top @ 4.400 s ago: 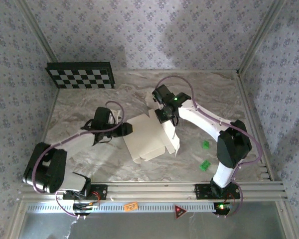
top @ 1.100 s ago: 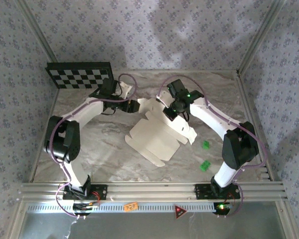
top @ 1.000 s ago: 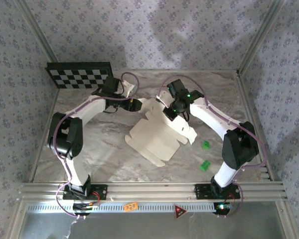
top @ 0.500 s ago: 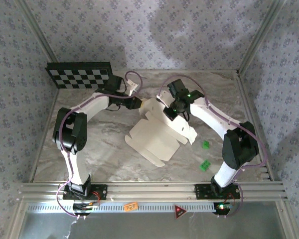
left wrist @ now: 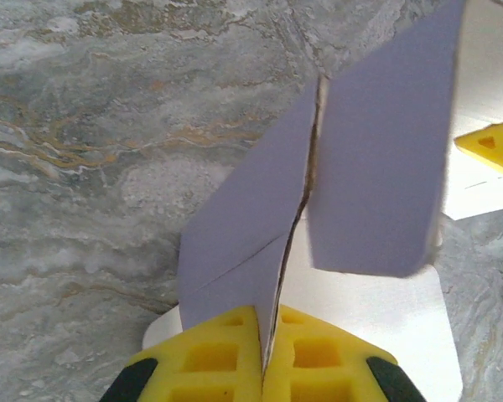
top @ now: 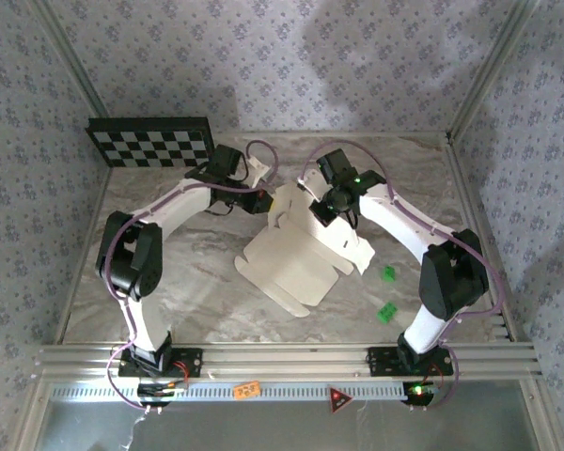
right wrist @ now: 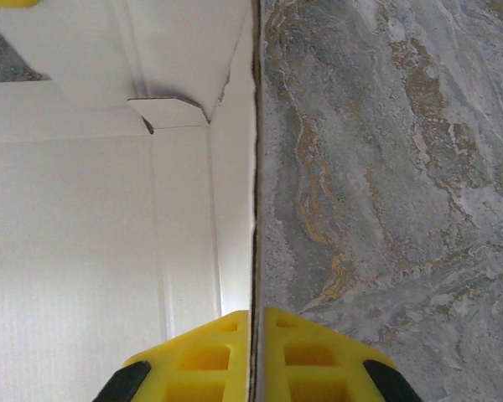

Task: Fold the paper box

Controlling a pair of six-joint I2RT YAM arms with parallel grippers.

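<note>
Left gripper (top: pixel 266 200) of mine is clamped on a raised flap of the paper box (top: pixel 296 258), a little to the right of the checkerboard panel (top: pixel 150 141) and slightly nearer my bases than it. Through the left wrist camera I see my yellow pads (left wrist: pixel 222 360) pressed together with the thin card edge caught between them, and two pale-lavender flap faces standing up beyond them, split by a narrow slit.

My right gripper (top: pixel 327 211) sits farther right of the panel, just past the left one, and is likewise closed on the box. In its wrist view the pads (right wrist: pixel 201 360) pinch an upright wall edge-on, with the white inner face of the box on one side and the marbled table (right wrist: pixel 386 167) on the other.

The box itself lies partly unfolded on the table, right of the panel and nearer my bases, its far end lifted between my two grippers and its near flaps flat. Two small green blocks (top: pixel 388 273) rest well to the right of the panel, just beyond the box's right edge.
</note>
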